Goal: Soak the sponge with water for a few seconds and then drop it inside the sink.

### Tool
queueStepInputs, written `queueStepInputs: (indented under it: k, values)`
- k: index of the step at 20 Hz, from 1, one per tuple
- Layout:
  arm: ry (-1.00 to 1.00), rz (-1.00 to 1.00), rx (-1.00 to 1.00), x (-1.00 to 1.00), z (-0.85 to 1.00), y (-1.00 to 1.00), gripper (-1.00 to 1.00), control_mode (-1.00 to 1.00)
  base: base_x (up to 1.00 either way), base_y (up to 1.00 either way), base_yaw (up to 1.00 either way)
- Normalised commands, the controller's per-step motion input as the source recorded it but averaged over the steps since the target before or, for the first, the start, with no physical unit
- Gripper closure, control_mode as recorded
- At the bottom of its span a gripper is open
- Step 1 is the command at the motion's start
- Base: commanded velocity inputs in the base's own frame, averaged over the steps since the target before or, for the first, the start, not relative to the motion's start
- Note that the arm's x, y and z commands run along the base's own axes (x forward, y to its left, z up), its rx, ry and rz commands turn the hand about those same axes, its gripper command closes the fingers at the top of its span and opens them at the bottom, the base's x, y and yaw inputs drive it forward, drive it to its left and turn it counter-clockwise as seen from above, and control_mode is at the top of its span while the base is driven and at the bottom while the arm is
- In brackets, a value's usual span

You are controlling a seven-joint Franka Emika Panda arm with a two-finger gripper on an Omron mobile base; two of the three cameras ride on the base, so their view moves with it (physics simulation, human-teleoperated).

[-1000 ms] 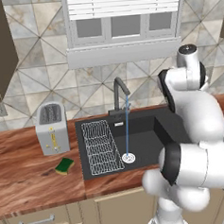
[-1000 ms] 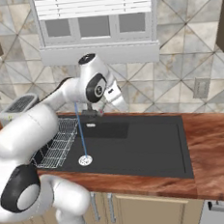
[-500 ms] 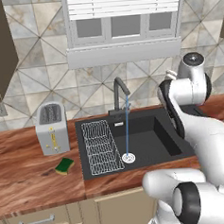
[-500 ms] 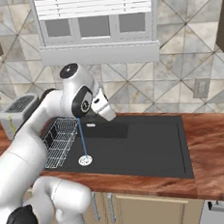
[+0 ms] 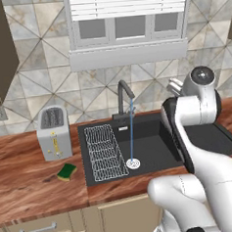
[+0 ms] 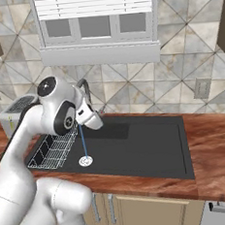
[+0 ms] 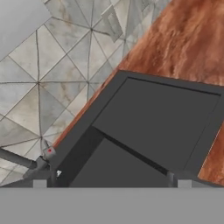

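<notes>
Tiled wall and a wooden counter are seen around the sink, where the water is falling from the faucet onto the drain. Beside it a toaster is stood, and the sponge is lying on the counter just in front of it, untouched. The gripper is held above the basin, jaws spread wide and empty. The reach for the sponge is judged not yet begun; a swing leftward over the rack and a descent are called for.
</notes>
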Motion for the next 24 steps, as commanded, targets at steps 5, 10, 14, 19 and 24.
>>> queueStepInputs:
  k: [5, 10, 14, 19, 24]
  values:
    - [0.05, 0.0, 0.0, -0.14, 0.82, 0.23, -1.0, -1.0, 0.0, 0.0, 0.0]
    - [0.0, 0.0, 0.03, -0.53, 0.66, 0.33, -1.0, -1.0, 0.0, 0.0, 0.0]
    - [0.0, 0.0, 0.04, -0.74, 0.19, 0.45, -1.0, -1.0, 0.0, 0.0, 0.0]
    - [-0.07, 0.0, 0.03, -0.79, 0.0, 0.38, -1.0, -1.0, 0.0, 0.0, 0.0]
    - [-0.05, 0.04, 0.05, -0.44, 0.0, 0.33, -1.0, -1.0, 0.0, 0.0, 0.0]
